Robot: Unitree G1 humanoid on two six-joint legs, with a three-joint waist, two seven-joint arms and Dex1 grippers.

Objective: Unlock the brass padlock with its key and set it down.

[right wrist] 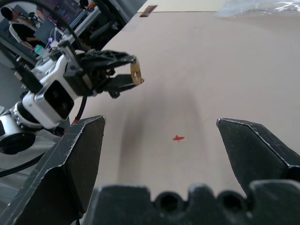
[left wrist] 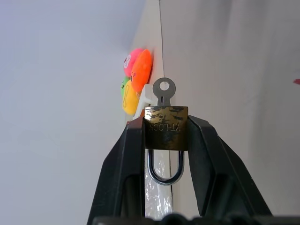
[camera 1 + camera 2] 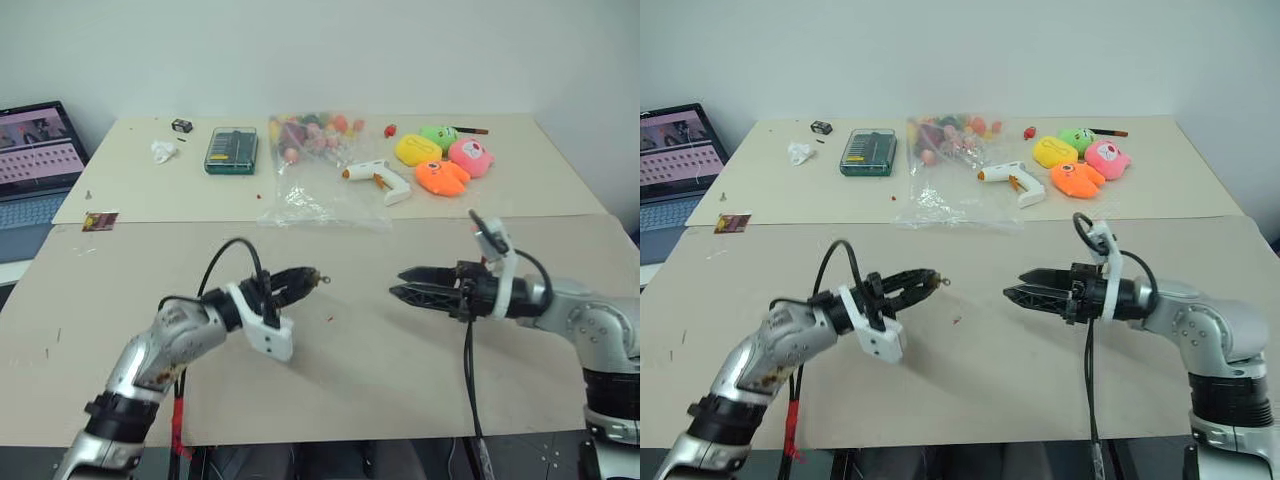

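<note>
The brass padlock (image 2: 166, 127) sits clamped between the two fingers of my left gripper (image 2: 166, 138), which is shut on it. Its silver shackle (image 2: 166, 169) points back toward the wrist. The key (image 2: 164, 89) stands in the lock's outer end, its round head free. In the head views my left gripper (image 3: 298, 281) is held above the near table, pointing right, with the key (image 3: 322, 278) at its tip. My right gripper (image 3: 405, 284) faces it from the right, a short gap away, open and holding nothing. The right wrist view looks between its own fingers at the padlock (image 1: 136, 75).
On the far table lie a green tool case (image 3: 231, 150), a clear bag of colourful pieces (image 3: 318, 165), a white glue gun (image 3: 378, 178) and plush toys (image 3: 445, 160). A laptop (image 3: 35, 150) stands at far left, a small reddish-brown card (image 3: 99, 221) near it.
</note>
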